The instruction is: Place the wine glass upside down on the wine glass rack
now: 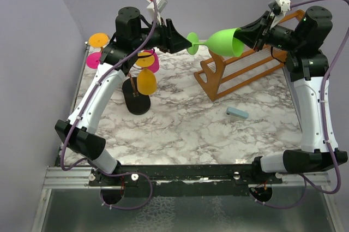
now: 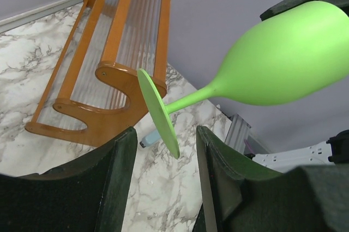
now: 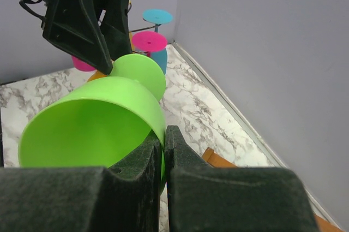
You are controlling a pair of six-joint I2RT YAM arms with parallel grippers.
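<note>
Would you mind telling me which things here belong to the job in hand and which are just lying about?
Job: green wine glass, right gripper pinching its rim, left gripper open at its foot, wire glass rack.
Lying about: wooden slatted rack, small blue-grey block, coloured glasses hanging on the wire rack.

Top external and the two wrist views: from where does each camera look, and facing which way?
Top external: above and behind the bases, looking down on the marble table; both arms show.
Left wrist: looks past the open left gripper at the green wine glass, foot first, and the wooden rack.
Right wrist: looks over the right gripper, shut on the glass rim, toward the left gripper.
All three share the glass.
</note>
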